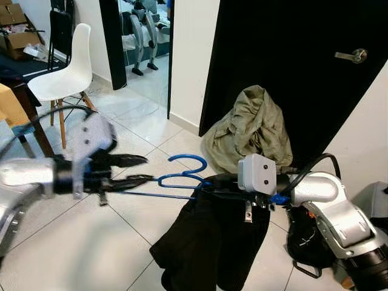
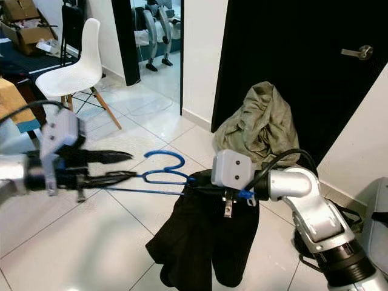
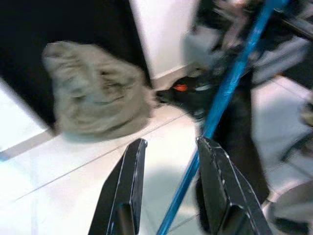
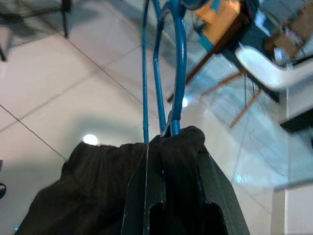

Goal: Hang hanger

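Above white tile floor (image 1: 73,242): blue hanger (image 1: 182,176) hanging mid-air between both grippers, black garment (image 1: 212,242) draping from it.
- Right gripper (image 4: 168,142): fingers pinching together on hanger and garment top; fingertips partly hiding under cloth.
- Left gripper (image 1: 142,170): blurring; fingers sitting narrowly apart, hanger bar passing between them in wrist view; actual contact hard telling.
- Olive cloth heap (image 1: 248,130) lying against black door (image 1: 291,66).
- White chair (image 1: 66,76) standing well apart.
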{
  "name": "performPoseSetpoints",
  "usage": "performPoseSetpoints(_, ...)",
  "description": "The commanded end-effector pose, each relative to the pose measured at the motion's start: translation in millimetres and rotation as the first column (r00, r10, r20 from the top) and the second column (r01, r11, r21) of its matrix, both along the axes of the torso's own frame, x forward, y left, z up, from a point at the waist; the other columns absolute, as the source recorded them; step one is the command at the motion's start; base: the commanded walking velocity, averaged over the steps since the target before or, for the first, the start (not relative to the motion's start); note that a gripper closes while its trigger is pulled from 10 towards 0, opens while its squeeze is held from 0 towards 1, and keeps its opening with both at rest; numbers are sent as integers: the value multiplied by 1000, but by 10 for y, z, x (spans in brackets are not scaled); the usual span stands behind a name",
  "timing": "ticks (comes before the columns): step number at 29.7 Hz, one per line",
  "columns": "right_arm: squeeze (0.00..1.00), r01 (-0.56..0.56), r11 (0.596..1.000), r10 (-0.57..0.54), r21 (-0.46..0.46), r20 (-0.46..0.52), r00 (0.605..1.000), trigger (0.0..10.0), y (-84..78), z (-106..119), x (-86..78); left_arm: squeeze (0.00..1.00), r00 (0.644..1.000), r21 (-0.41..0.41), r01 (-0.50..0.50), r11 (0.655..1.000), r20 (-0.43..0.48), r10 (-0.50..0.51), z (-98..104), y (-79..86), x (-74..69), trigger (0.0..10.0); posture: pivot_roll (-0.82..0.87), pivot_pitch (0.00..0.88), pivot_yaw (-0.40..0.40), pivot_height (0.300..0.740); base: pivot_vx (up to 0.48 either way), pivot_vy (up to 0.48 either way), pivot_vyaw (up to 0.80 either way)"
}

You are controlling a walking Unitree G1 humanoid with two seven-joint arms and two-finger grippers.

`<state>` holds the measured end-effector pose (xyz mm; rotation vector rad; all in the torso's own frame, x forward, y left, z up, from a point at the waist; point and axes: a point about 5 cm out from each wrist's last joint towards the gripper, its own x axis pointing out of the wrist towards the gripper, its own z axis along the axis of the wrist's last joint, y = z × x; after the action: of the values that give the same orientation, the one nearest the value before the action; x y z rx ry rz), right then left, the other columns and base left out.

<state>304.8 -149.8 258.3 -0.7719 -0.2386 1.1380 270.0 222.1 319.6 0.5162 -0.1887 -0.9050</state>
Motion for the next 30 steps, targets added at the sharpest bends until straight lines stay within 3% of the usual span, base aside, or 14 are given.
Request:
performPoseSetpoints(1,0,44,999,-44,-4,12,999,0,-83,-10,15,0,999,-3,-32,999,11,32,44,69,-13,10000,-21,208,-78,740,0,0,0)
performPoseSetpoints(3,0,114,993,-114,-10,12,993,0,-139,-75,85,0,994,-46,-94,994,41,96,117,159,0,10000,-21,209,-79,740,0,0,0)
performPoseSetpoints(5,0,220,975,-220,-1,23,975,0,-170,-152,178,0,967,-252,-223,942,64,246,177,258,60,10000,-21,215,-79,740,0,0,0)
performPoseSetpoints(6,0,220,975,-220,-1,23,975,0,-170,-152,178,0,967,-252,-223,942,64,246,177,258,60,10000,-21,215,-79,740,0,0,0)
performPoseSetpoints(9,0,321,943,-330,93,108,938,0,-120,68,266,0,964,-507,-254,824,-59,261,18,123,66,10000,-34,221,-80,740,0,0,0)
performPoseSetpoints(11,0,321,943,-330,93,108,938,0,-120,68,266,0,964,-507,-254,824,-59,261,18,123,66,10000,-34,221,-80,740,0,0,0)
performPoseSetpoints(12,0,375,911,-398,171,128,908,0,-121,252,315,0,939,-566,-344,749,-184,292,-201,1,113,10000,-40,226,-89,740,0,0,0)
performPoseSetpoints(18,0,385,891,-421,242,123,899,0,-123,385,319,0,887,-479,-458,749,-295,354,-443,-34,181,10000,-35,227,-91,740,0,0,0)
performPoseSetpoints(20,0,275,889,-341,367,128,931,0,-71,594,208,0,781,-375,-606,702,-450,433,-727,30,335,10000,-43,226,-89,740,0,0,0)
performPoseSetpoints(21,0,275,889,-341,367,128,931,0,-71,594,208,0,781,-375,-606,702,-450,433,-727,30,335,10000,-43,226,-89,740,0,0,0)
performPoseSetpoints(22,0,238,884,-316,402,139,939,0,-53,639,165,0,725,-333,-664,670,-506,467,-832,46,406,10000,-43,225,-84,740,0,0,0)
performPoseSetpoints(27,0,179,880,-266,439,145,953,0,24,629,70,0,663,-332,-721,608,-585,466,-938,-15,518,10000,-51,225,-71,740,0,0,0)
performPoseSetpoints(29,0,96,874,-183,477,139,973,0,137,635,-63,0,604,-371,-772,517,-681,414,-1001,-74,633,10000,-53,227,-64,740,0,0,0)
performPoseSetpoints(30,0,96,874,-183,477,139,973,0,137,635,-63,0,604,-371,-772,517,-681,414,-1001,-74,633,10000,-53,227,-64,740,0,0,0)
